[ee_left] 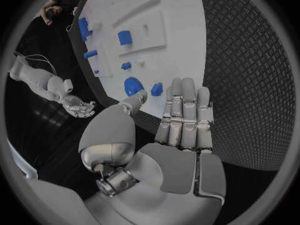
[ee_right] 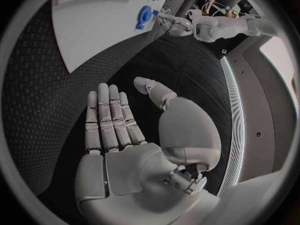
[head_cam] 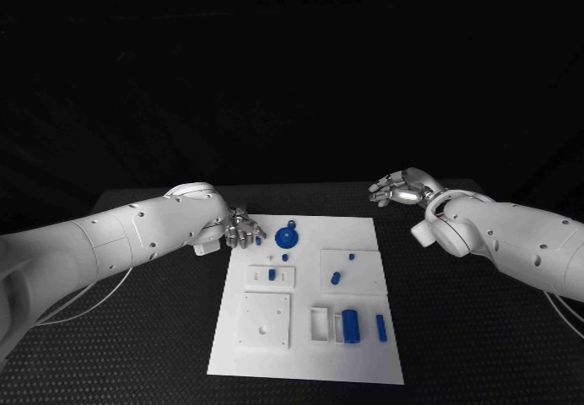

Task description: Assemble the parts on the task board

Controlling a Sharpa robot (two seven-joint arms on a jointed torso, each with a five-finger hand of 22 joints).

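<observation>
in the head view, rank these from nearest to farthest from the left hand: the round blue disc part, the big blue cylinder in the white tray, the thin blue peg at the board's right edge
1. The round blue disc part, at the board's far end, just beside the left hand.
2. The big blue cylinder, in the white tray toward the board's near end.
3. The thin blue peg, right of the cylinder, slightly farther out near the task board edge.
</observation>
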